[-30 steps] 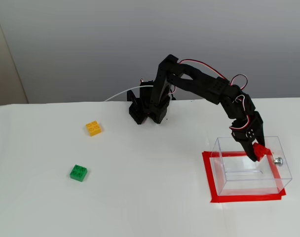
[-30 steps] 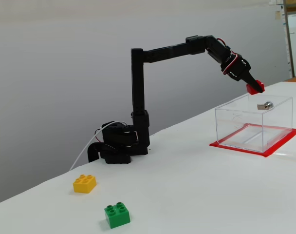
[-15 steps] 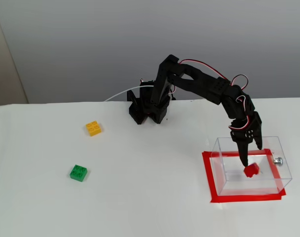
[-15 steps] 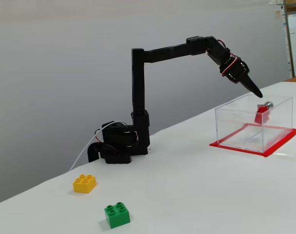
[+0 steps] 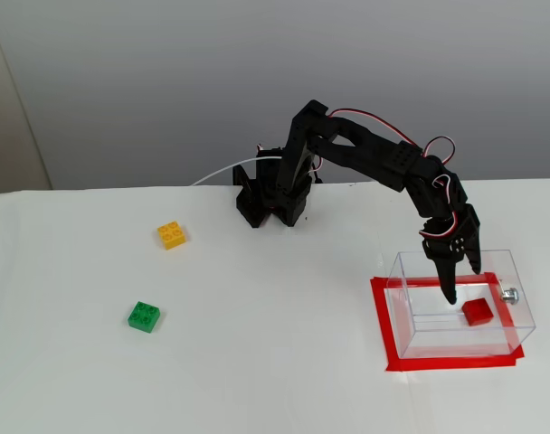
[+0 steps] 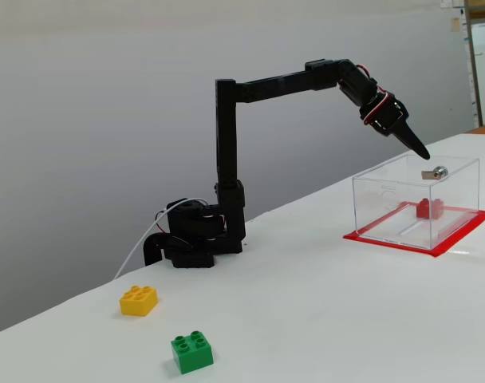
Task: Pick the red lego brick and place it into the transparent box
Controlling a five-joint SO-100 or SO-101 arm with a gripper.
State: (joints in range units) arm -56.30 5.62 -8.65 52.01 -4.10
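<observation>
White table (image 5: pixel 257 362); black arm (image 6: pixel 226 136) reaching out; transparent box (image 5: pixel 411 312) on red tape (image 5: pixel 380 325); gripper (image 5: pixel 463 282) above its rim, empty, fingers seemingly parted; red lego brick (image 5: pixel 478 312) on box floor; green brick (image 5: pixel 144 316), yellow brick (image 5: pixel 172 235) well apart; no legible writing.

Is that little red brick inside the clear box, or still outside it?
Inside. In both fixed views the red lego brick lies on the floor of the transparent box.

Three bricks (image 5: pixel 478 312) (image 5: pixel 144 316) (image 5: pixel 172 235), one transparent box (image 5: pixel 411 334), seemingly.
</observation>
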